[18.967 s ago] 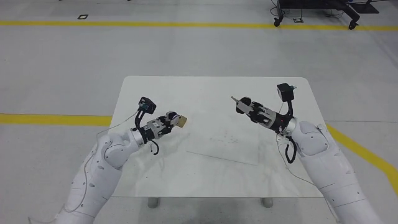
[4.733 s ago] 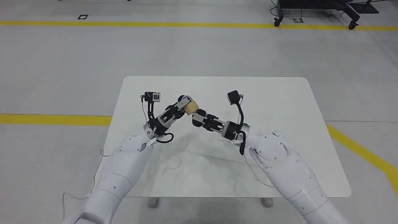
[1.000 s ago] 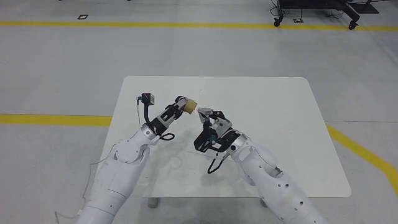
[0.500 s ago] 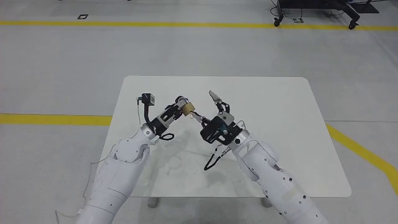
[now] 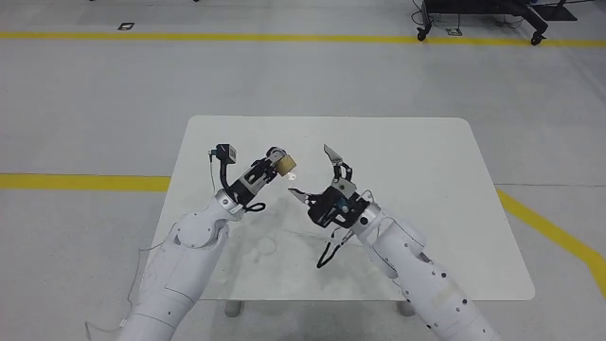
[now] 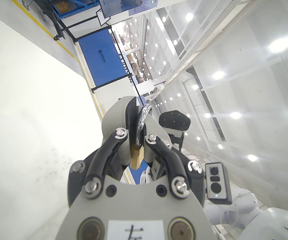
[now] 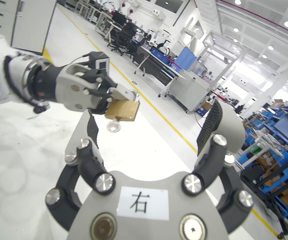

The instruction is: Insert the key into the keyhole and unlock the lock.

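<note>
Clamping brass padlock (image 7: pixel 122 110), left fingers (image 7: pixel 122 93) closed, key (image 7: pixel 114 126) in its base, right fingers (image 7: pixel 225 122) wide apart, empty

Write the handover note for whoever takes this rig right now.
Left tool: shut on the padlock, held in the air over the table.
Right tool: open and empty, facing the padlock, a short way off.
Key: in the keyhole, its bow sticking out under the lock body.
Done: key inserted.
Right: grip the key and turn it. Whether the shackle has released cannot be told.
</note>
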`<action>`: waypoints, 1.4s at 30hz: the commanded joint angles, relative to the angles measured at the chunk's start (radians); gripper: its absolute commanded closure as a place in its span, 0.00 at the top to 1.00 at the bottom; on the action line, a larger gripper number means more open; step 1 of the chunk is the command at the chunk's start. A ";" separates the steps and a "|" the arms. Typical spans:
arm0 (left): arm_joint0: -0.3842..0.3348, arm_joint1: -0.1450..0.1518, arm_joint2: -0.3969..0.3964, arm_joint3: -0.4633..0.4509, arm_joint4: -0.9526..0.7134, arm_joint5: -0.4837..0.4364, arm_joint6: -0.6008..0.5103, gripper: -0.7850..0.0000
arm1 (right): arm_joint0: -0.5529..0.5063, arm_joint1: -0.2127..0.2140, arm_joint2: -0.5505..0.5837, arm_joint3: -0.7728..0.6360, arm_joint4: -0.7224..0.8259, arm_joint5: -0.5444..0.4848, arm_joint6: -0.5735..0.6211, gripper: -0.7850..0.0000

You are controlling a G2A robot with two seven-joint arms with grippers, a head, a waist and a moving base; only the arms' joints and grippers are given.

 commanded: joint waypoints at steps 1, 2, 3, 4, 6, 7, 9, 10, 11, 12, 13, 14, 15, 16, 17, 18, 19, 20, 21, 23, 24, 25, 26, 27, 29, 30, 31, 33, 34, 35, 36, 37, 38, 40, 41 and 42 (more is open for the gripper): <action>0.000 -0.001 0.007 -0.005 0.000 0.038 0.005 0.00 | -0.054 0.012 0.020 0.012 -0.033 -0.023 -0.084 1.00; -0.001 -0.003 0.012 -0.008 -0.006 0.068 0.008 0.00 | -0.076 0.020 0.035 0.009 -0.055 -0.031 -0.126 1.00; -0.004 -0.004 0.017 -0.013 -0.006 0.095 0.009 0.00 | -0.092 0.026 0.050 0.007 -0.068 -0.040 -0.158 1.00; -0.007 -0.005 0.020 -0.017 -0.006 0.119 0.012 0.00 | -0.107 0.031 0.063 0.005 -0.072 -0.052 -0.184 1.00; -0.016 -0.007 0.030 -0.026 -0.006 0.178 0.013 0.00 | -0.141 0.041 0.090 -0.010 -0.087 -0.055 -0.228 0.98; -0.019 -0.008 0.036 -0.030 -0.012 0.201 0.011 0.00 | -0.159 0.045 0.100 -0.019 -0.104 -0.044 -0.239 0.92; -0.033 -0.013 0.052 -0.038 -0.023 0.238 0.010 0.00 | -0.186 0.050 0.114 -0.041 -0.129 -0.018 -0.240 0.89; -0.041 -0.016 0.066 -0.039 -0.019 0.256 0.005 0.00 | -0.199 0.052 0.119 -0.053 -0.148 0.006 -0.232 0.84; -0.051 -0.019 0.079 -0.036 -0.006 0.274 0.010 0.00 | -0.211 0.053 0.119 -0.064 -0.160 0.024 -0.227 0.75; -0.061 -0.023 0.094 -0.034 0.003 0.290 0.017 0.00 | -0.220 0.054 0.117 -0.074 -0.175 0.039 -0.222 0.69; -0.069 -0.027 0.108 -0.031 0.007 0.302 0.022 0.00 | -0.227 0.054 0.112 -0.082 -0.197 0.056 -0.217 0.64; -0.078 -0.030 0.121 -0.026 0.016 0.309 0.027 0.00 | -0.231 0.055 0.109 -0.088 -0.225 0.081 -0.203 0.62; -0.085 -0.034 0.133 -0.021 0.024 0.309 0.032 0.00 | -0.234 0.054 0.104 -0.092 -0.253 0.109 -0.182 0.56; -0.090 -0.037 0.143 -0.014 0.031 0.309 0.037 0.00 | -0.233 0.053 0.098 -0.095 -0.287 0.139 -0.150 0.50; -0.093 -0.039 0.150 -0.009 0.032 0.309 0.041 0.00 | -0.232 0.052 0.087 -0.098 -0.313 0.158 -0.125 0.49; -0.096 -0.041 0.154 -0.004 0.035 0.306 0.044 0.00 | -0.227 0.051 0.079 -0.098 -0.333 0.169 -0.102 0.49; -0.097 -0.042 0.156 0.000 0.036 0.303 0.046 0.00 | -0.222 0.050 0.071 -0.098 -0.351 0.175 -0.085 0.49; -0.098 -0.043 0.156 0.003 0.035 0.300 0.046 0.00 | -0.215 0.049 0.065 -0.097 -0.370 0.177 -0.071 0.49; -0.098 -0.043 0.156 0.004 0.035 0.298 0.045 0.00 | -0.209 0.049 0.059 -0.097 -0.390 0.178 -0.061 0.48; -0.096 -0.043 0.151 0.002 0.038 0.295 0.044 0.00 | -0.203 0.049 0.056 -0.096 -0.419 0.186 -0.040 0.48; -0.094 -0.042 0.150 -0.001 0.042 0.293 0.043 0.00 | -0.200 0.050 0.055 -0.096 -0.438 0.190 -0.027 0.49; -0.091 -0.041 0.147 -0.004 0.048 0.291 0.045 0.00 | -0.198 0.050 0.052 -0.097 -0.450 0.191 -0.019 0.49; -0.087 -0.041 0.146 -0.009 0.053 0.288 0.047 0.00 | -0.196 0.050 0.052 -0.097 -0.457 0.190 -0.013 0.48; -0.083 -0.040 0.144 -0.013 0.059 0.287 0.049 0.00 | -0.195 0.051 0.053 -0.097 -0.467 0.191 -0.002 0.48; -0.074 -0.039 0.142 -0.025 0.067 0.284 0.049 0.00 | -0.193 0.052 0.054 -0.098 -0.483 0.189 0.015 0.47; -0.070 -0.038 0.140 -0.031 0.076 0.282 0.051 0.00 | -0.191 0.052 0.055 -0.098 -0.493 0.190 0.026 0.47; -0.065 -0.037 0.138 -0.037 0.081 0.282 0.053 0.00 | -0.190 0.052 0.055 -0.098 -0.500 0.190 0.036 0.46; -0.056 -0.036 0.135 -0.049 0.090 0.283 0.054 0.00 | -0.185 0.052 0.053 -0.096 -0.511 0.188 0.051 0.42; -0.052 -0.035 0.133 -0.055 0.095 0.284 0.055 0.00 | -0.182 0.052 0.051 -0.094 -0.516 0.187 0.058 0.42; -0.047 -0.034 0.131 -0.061 0.098 0.284 0.055 0.00 | -0.178 0.051 0.049 -0.092 -0.518 0.186 0.063 0.40; -0.043 -0.034 0.129 -0.067 0.100 0.284 0.055 0.00 | -0.174 0.051 0.046 -0.090 -0.517 0.183 0.067 0.35; -0.040 -0.033 0.126 -0.072 0.102 0.284 0.055 0.00 | -0.170 0.050 0.044 -0.086 -0.518 0.180 0.071 0.34; -0.037 -0.032 0.124 -0.077 0.103 0.285 0.056 0.00 | -0.167 0.050 0.041 -0.083 -0.518 0.177 0.074 0.33; -0.031 -0.031 0.121 -0.084 0.106 0.285 0.055 0.00 | -0.160 0.049 0.035 -0.075 -0.515 0.173 0.076 0.29; -0.029 -0.031 0.120 -0.087 0.107 0.287 0.055 0.00 | -0.156 0.048 0.033 -0.072 -0.513 0.172 0.078 0.29; -0.027 -0.031 0.119 -0.090 0.109 0.286 0.054 0.00 | -0.153 0.048 0.030 -0.068 -0.507 0.169 0.078 0.29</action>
